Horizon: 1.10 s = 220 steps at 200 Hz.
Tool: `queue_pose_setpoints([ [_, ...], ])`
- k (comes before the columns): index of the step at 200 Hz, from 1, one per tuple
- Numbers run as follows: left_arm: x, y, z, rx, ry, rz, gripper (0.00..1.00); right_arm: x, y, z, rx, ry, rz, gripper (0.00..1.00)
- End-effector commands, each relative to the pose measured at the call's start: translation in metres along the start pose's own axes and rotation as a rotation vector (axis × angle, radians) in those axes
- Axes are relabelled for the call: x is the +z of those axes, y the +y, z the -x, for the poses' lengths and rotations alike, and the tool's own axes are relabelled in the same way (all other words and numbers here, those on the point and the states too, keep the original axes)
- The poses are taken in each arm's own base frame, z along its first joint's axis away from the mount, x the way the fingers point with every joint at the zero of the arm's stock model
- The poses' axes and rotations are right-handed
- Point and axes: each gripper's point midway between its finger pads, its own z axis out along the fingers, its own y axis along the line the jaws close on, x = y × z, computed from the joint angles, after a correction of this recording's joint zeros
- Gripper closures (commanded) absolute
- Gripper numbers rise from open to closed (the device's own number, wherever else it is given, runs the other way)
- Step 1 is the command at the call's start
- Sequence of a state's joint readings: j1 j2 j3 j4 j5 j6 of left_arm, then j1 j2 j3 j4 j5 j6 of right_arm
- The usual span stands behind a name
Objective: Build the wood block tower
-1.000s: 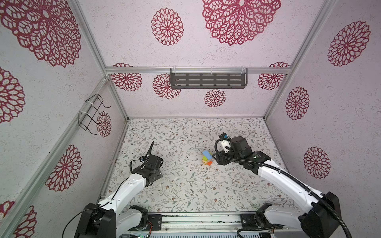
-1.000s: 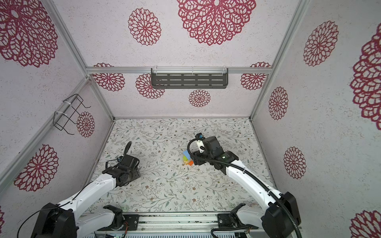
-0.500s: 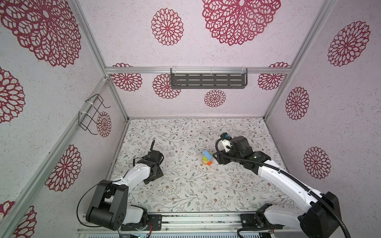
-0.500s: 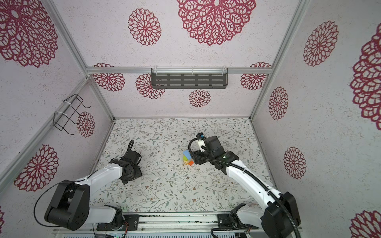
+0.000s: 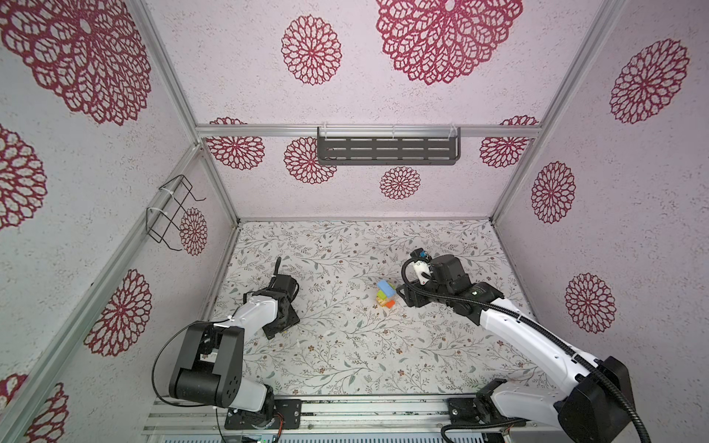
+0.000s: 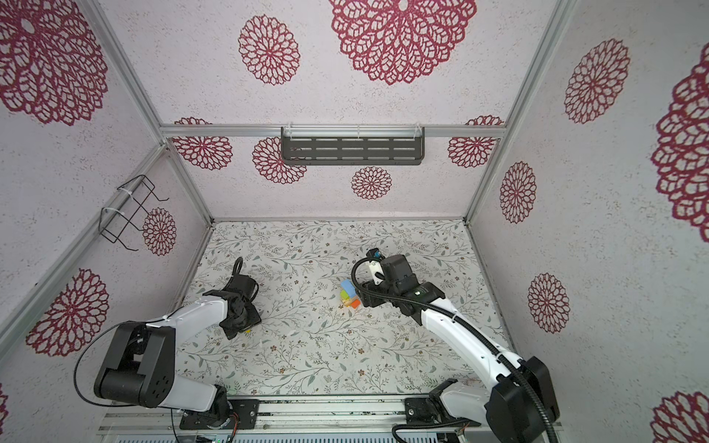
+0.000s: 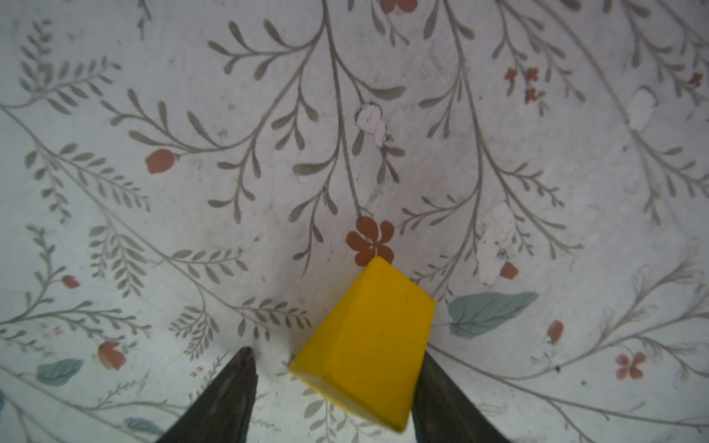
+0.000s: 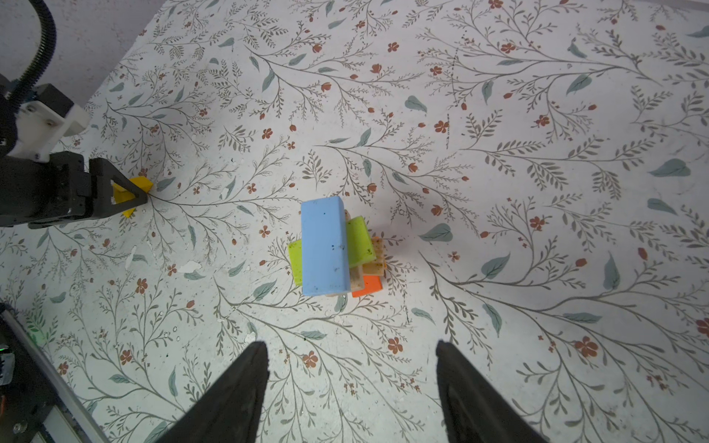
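**Wood block tower (image 5: 385,293) stands mid-desk (image 5: 345,364), just left of the right tool (image 8: 351,345).**

The blue block (image 8: 325,245) lies flat on top, its long axis running upper left to lower right in both top views. A green block (image 8: 360,241) crosses beneath it. Tan pieces (image 8: 378,261) and an orange block (image 8: 367,285) are largely covered. The right tool's jaws are apart and empty. The left tool (image 7: 335,356), left of centre, has its jaws apart around a yellow block (image 7: 368,345) on the desk, with one finger against it and a gap at the other.

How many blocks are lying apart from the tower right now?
1: the yellow block, lying on the table inside the open left tool, well clear of the tower. Others may be hidden from these views.
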<state>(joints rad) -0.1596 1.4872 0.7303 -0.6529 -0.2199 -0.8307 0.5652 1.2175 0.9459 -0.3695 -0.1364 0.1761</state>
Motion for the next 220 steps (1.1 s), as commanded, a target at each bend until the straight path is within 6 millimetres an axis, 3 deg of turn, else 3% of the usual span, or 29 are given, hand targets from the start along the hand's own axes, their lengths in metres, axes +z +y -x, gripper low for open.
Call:
queue_pose_setpoints([
  [1, -0.001, -0.001, 0.008, -0.021, -0.004, -0.007, 0.36, -0.007, 0.001, 0.009, 0.008, -0.04, 0.01, 0.28],
  [37, -0.001, 0.001, 0.013, -0.05, -0.012, -0.017, 0.39, -0.006, 0.001, 0.007, 0.009, -0.034, 0.011, 0.28],
  [130, -0.01, -0.018, 0.016, -0.094, -0.065, -0.103, 0.7, -0.013, 0.0, 0.007, 0.009, -0.035, 0.002, 0.28],
  [156, -0.02, -0.04, 0.014, -0.067, -0.09, -0.129, 0.71, -0.017, 0.001, 0.009, 0.009, -0.041, 0.002, 0.28],
  [220, -0.028, -0.132, 0.002, 0.038, -0.098, -0.156, 0.71, -0.025, 0.0, 0.001, 0.029, -0.035, -0.004, 0.27],
])
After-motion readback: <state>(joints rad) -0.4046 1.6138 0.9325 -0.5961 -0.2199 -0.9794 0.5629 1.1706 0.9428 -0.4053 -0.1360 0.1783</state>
